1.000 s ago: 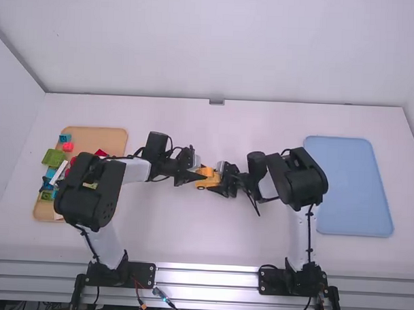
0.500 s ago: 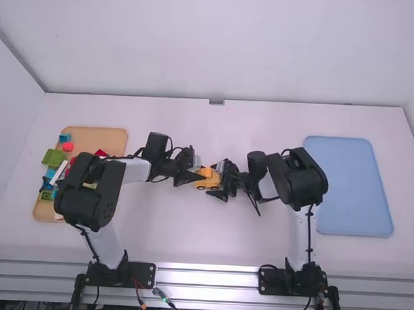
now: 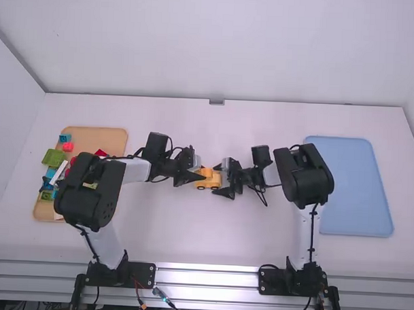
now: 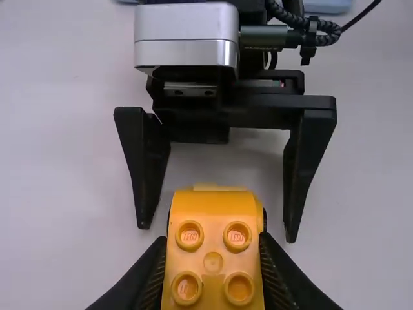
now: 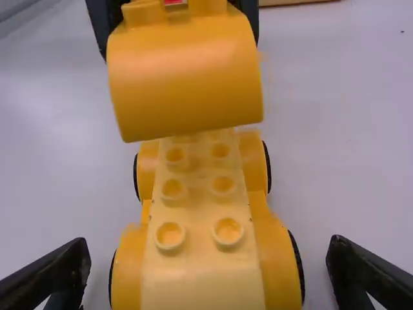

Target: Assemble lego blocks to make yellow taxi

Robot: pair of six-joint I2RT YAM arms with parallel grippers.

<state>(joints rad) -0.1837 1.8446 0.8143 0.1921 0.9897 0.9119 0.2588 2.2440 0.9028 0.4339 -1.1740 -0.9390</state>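
Right now, my left gripper (image 3: 199,174) is closed on the curved yellow block (image 5: 184,77), which stands over the far end of the wheeled yellow base (image 5: 203,281). My right gripper (image 3: 217,179) is spread wide, the base's near end between its fingers, touching neither.

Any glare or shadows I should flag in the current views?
High view: fairly even light, bright streaks along the metal rail. Left wrist view: pale highlights on the silver casing of the right gripper, soft shadow on the table just below its body. Right wrist view: gentle shading across the curved yellow block, no harsh glare.
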